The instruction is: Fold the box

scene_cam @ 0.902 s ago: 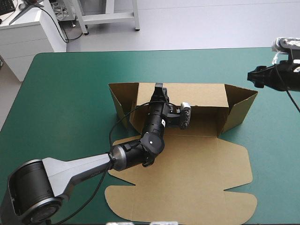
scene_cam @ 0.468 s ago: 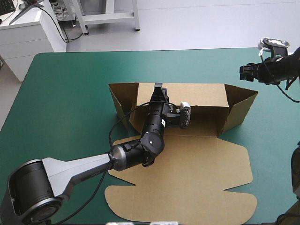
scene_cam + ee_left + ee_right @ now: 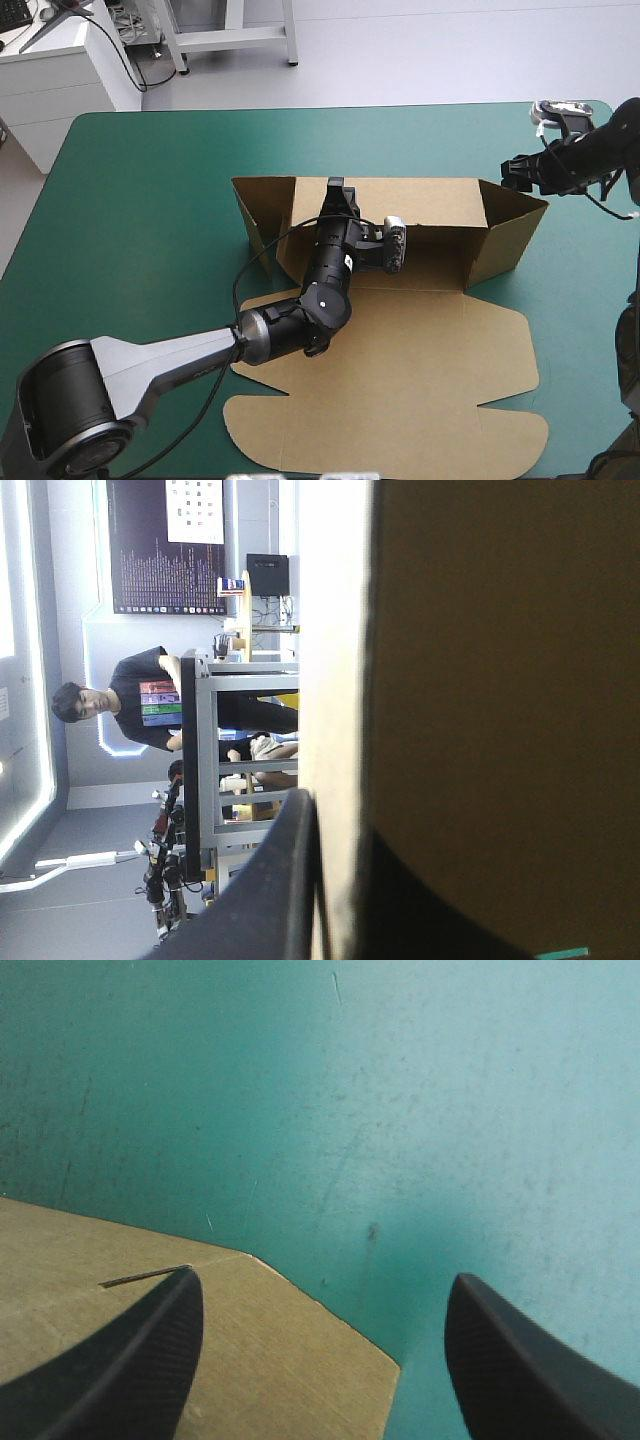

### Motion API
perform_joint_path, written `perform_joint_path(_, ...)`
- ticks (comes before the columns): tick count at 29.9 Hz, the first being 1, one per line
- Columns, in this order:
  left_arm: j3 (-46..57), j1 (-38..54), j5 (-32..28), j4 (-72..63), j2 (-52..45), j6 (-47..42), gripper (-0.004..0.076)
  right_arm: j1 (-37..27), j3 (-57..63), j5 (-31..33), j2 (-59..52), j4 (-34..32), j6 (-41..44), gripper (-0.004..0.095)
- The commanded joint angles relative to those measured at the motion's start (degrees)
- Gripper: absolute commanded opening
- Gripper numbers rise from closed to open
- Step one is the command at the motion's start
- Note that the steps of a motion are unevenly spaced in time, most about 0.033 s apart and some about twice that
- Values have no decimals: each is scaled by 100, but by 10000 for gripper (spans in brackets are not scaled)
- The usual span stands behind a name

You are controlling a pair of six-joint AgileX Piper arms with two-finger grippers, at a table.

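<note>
Left fingers [image 3: 278, 890]: clenched on the box [image 3: 400, 370], pinching the top edge of its raised rear wall. One black finger lies along the wall's pale cut edge; the other shows dark against the board's brown face. In the high view these fingers [image 3: 338, 187] meet the wall left of its middle, and the left arm [image 3: 200, 350] reaches in from the near left corner, across the flat board.

Box: brown cut board, partly formed, at the middle of the worktop [image 3: 150, 200]. The rear wall is upright. An end flap stands angled outward at the left [image 3: 255, 220] and at the right [image 3: 515, 235]. The broad panel with rounded tabs lies flat toward the near edge.

Right fingers [image 3: 515, 168]: released, standing well apart [image 3: 130, 1360], over the far corner of the right end flap, near the worktop's right edge. The right wrist view shows a corner of the board [image 3: 260, 1350] below and between them.

Worktop: teal-green cover [image 3: 400, 1110], showing ahead of the right fingers and on all sides of the box.
</note>
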Motion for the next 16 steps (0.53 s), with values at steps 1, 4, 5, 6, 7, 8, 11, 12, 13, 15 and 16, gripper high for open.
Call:
perform_joint_path(1, -68, -68, 3, -219, -202, -108, -8, -5, -157, 182, -394, 110, -233, 621)
perform_joint_path(4, -68, -68, 3, -219, -202, -108, -8, -5, 46, 317, -548, 88, -417, 621)
perform_joint_path(5, -68, -68, 3, -219, -202, -108, -8, -5, 170, 264, -633, 88, -435, 621)
perform_joint_path(6, -68, -68, 9, -233, -202, -108, -8, -5, 294, 181, -698, 88, -458, 621)
perform_joint_path(7, -68, -68, 18, -241, -202, -108, -8, -5, 461, 97, -788, 88, -486, 621)
perform_joint_path(8, -68, -68, 18, -270, -202, -108, -8, -5, 634, 31, -880, 101, -563, 621)
perform_joint_path(11, -68, -68, 18, -355, -202, -108, -8, -5, 1124, -164, -1158, 110, -697, 621)
perform_joint_path(12, -68, -68, 7, -388, -202, -108, -8, -5, 1299, -262, -1235, 110, -712, 621)
perform_joint_path(13, -68, -68, -2, -411, -202, -108, -8, -5, 1467, -379, -1321, 110, -712, 621)
perform_joint_path(15, -68, -68, -2, -433, -202, -108, -8, -5, 1759, -573, -1458, 176, -723, 621)
perform_joint_path(16, -68, -68, -2, -433, -202, -108, -8, -5, 1890, -609, -1523, 193, -760, 621)
